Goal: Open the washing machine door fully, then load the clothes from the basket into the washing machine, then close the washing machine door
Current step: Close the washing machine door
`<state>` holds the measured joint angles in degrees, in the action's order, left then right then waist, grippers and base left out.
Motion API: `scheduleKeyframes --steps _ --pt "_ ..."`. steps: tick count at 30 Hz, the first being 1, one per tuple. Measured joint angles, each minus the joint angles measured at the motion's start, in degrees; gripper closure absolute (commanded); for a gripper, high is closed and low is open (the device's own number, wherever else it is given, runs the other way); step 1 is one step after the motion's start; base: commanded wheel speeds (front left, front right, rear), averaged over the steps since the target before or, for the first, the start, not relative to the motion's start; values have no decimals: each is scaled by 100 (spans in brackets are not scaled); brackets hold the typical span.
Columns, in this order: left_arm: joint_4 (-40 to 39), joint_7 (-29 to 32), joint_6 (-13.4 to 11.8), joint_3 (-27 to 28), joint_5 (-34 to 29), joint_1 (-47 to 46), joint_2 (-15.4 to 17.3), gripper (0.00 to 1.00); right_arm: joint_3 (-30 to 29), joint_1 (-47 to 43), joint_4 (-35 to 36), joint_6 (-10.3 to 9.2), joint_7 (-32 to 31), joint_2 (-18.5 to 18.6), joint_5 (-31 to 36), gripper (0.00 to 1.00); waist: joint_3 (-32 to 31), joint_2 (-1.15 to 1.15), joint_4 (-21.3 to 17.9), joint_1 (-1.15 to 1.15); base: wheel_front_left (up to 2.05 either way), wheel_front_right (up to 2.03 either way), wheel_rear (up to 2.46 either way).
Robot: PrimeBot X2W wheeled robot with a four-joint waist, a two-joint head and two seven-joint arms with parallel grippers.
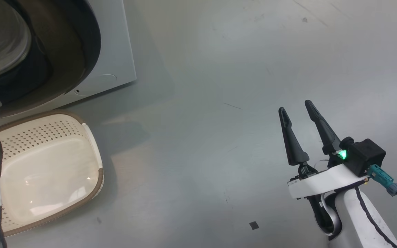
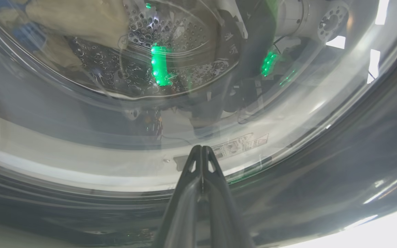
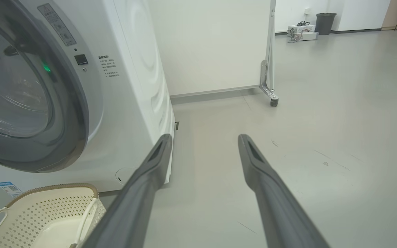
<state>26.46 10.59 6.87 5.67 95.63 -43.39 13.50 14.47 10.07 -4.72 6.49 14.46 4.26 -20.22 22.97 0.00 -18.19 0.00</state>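
Status from my station: loading reads as complete. The basket [image 1: 40, 136] sits empty on the floor [image 1: 219, 69] just beside the washing machine [image 3: 129, 103]. I see the clothes [image 2: 78, 17] through the glass, lying in the drum [image 2: 171, 41]. The washing machine door [image 3: 74, 113] lies against the machine front in the right wrist view.

The left gripper [image 2: 202, 148] is fully closed on nothing. Its joined tips are at or just short of the lower glass, above the black rim; contact is not clear through the reflections. The right gripper [image 1: 295, 106] hangs wide open and empty over bare floor, well apart from the machine.

Done: door opened, clothes loaded. Remaining: I judge only the final push to latch the door, since I cannot confirm that the latch has caught.
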Motion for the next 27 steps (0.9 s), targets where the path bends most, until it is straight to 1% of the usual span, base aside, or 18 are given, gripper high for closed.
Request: scheduleKeyframes --steps 6,12,13,14,15,16,23,27 --pt "-348 -7 0 177 70 546 -92 100 -91 -15 -25 0 1 -12 4 0 -119 0 111 0 0 0 0" --pt "-824 -10 1 270 192 1161 -361 100 -208 -89 -31 1 1 2 37 0 -262 0 298 0 0 0 0" --pt "-824 -10 1 270 192 1161 -361 75 -208 -89 -31 1 1 2 37 0 -262 0 298 0 0 0 0" --pt "-898 -16 1 298 203 1244 -396 58 -233 -131 -32 1 1 12 58 0 -288 0 335 0 0 0 0" --pt "-982 -30 1 331 203 1330 -419 18 -253 -157 -36 1 2 25 68 0 -312 0 373 0 0 0 0" --pt "-1083 -85 1 369 203 1420 -463 0 -269 -168 -40 1 2 41 69 0 -337 0 414 0 0 0 0" --pt "-1627 -380 1 498 94 2051 -750 0 -334 -300 -75 1 3 114 122 0 -533 0 715 0 0 0 0" --pt "-1992 -583 1 520 -216 2407 -847 0 -370 -412 -122 2 3 137 186 0 -675 0 894 0 0 0 0"
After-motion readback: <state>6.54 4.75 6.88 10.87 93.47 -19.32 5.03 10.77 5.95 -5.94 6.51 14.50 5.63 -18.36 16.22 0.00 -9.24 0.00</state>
